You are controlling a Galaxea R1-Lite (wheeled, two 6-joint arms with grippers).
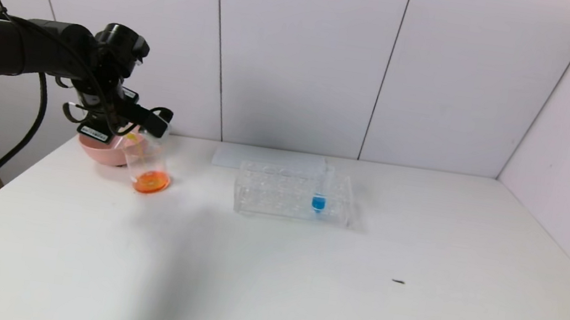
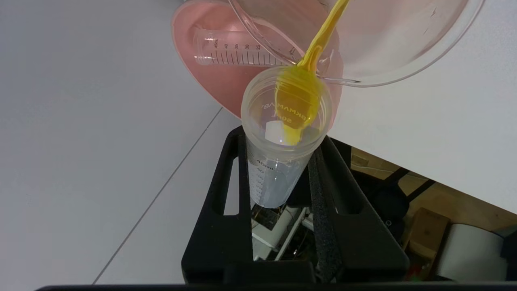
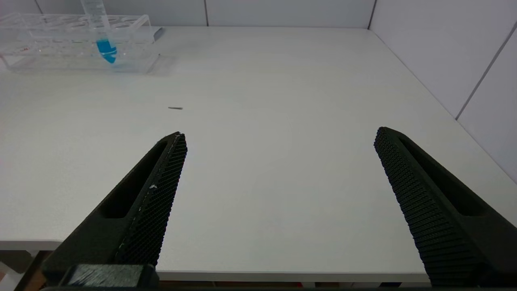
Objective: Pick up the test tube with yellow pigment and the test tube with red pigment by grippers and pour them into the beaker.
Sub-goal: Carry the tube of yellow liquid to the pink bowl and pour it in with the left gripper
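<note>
Pouring under way at the 10 o'clock corner of the white table [image 1: 301,285]. Left gripper [image 1: 159,125] is raised above the beaker [image 1: 147,166], its fingers [image 2: 331,194] pinched on the test tube with yellow pigment [image 2: 284,133]. Tube is tipped mouth-down toward the beaker rim; a thin yellow stream [image 2: 323,36] runs from the tube mouth over the rim and into the beaker. A streak of yellow liquid still clings to the tube's inner wall near the mouth. Beaker stands upright on the table, with an orange-red layer [image 1: 151,182] across its bottom.

Pink bowl [image 1: 99,150] sits just behind the beaker, at its 10 o'clock, touching or nearly touching it; cannot tell which. A clear graduated tube [image 2: 234,50] lies on its side inside the bowl; from the left wrist view no pigment is discernible in it, so I cannot tell whether it is the test tube with red pigment.

Clear tube rack [image 1: 294,195] stands near table centre, at 3 o'clock from the beaker and well apart from it. One blue-tipped tube [image 1: 320,193] stands upright in a slot toward the rack's right end.

Right gripper [image 3: 278,141] is held level, raised above the table, near the table's 5 o'clock edge, out of the head view, fingers spread wide and holding nothing. Small dark speck [image 1: 398,281] lies on the table at roughly 4 o'clock from the rack.
</note>
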